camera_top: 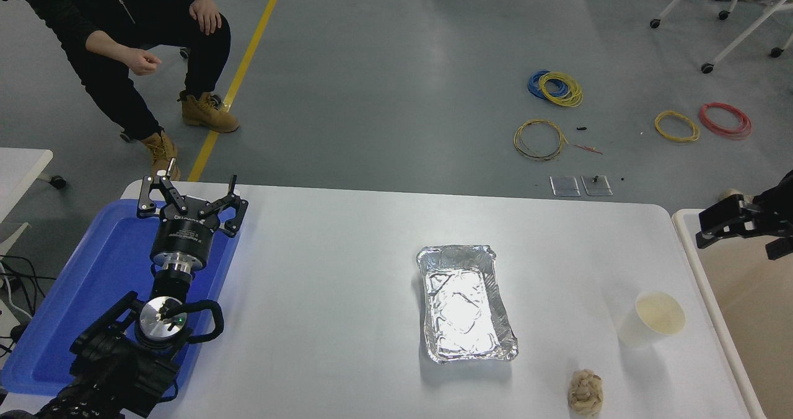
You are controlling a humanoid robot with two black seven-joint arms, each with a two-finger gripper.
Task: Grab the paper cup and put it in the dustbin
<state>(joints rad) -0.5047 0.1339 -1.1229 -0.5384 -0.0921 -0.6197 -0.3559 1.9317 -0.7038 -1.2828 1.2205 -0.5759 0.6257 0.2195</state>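
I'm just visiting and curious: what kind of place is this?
Probably a robot lab or workshop. A black robot arm reaches over a white table, loose wire coils lie on a grey floor with a yellow line, and a person watches nearby.

One cup (pixel 652 320), one foil tray (pixel 466 303), one paper ball (pixel 585 393), one blue tray (pixel 80 289), one bin (pixel 703 270), two grippers: left (pixel 189 191), right (pixel 712 224).

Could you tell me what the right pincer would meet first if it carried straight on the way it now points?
The right pincer, above the dustbin rim, points left over the table. Its line looks free; the cup sits nearer the camera, though depth is unclear.
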